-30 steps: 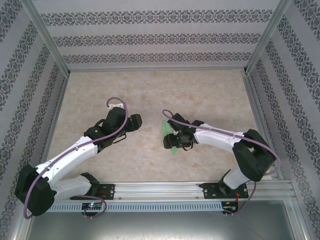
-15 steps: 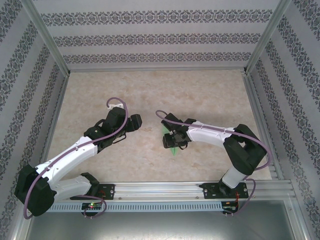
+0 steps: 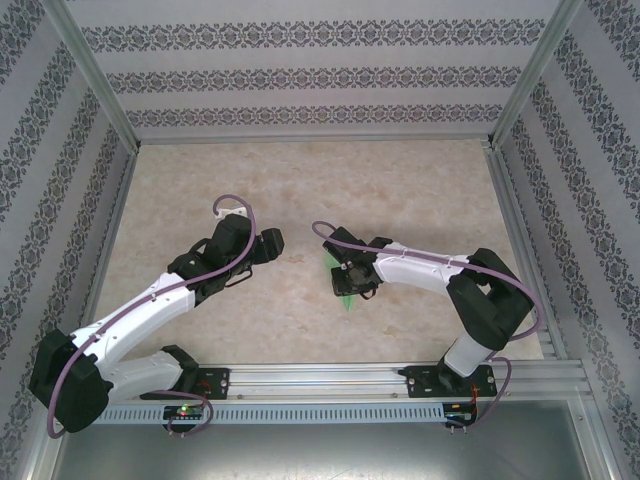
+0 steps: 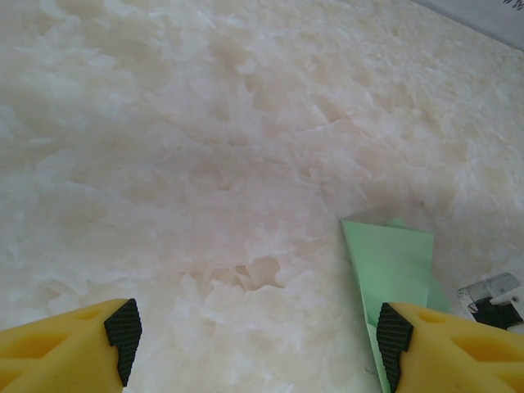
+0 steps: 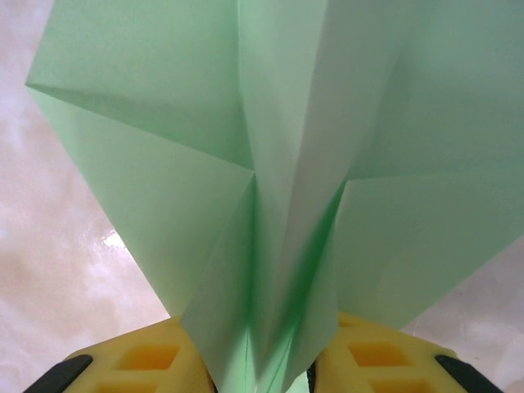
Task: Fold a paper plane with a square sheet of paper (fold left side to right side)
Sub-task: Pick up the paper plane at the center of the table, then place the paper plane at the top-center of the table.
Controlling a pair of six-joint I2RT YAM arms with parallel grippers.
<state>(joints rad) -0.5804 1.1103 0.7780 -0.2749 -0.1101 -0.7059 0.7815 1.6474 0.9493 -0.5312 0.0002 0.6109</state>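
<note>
paper plane, pale green, centre-creased, right pincer closing on it.

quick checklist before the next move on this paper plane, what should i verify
1. Grip on the paper plane: not yet, the right pincer is still closing on its centre fold.
2. Left pincer free: ok, open with nothing between its tips, above bare table.
3. Gap between the two pincers: ok, the top view shows open table between them.
4. Centre crease: ok, it runs up the middle with a flap on each side.
5. Flaps matching evenly: cannot tell, their edges run out of the picture.
6. Plane lying flat on the table: no.
</note>
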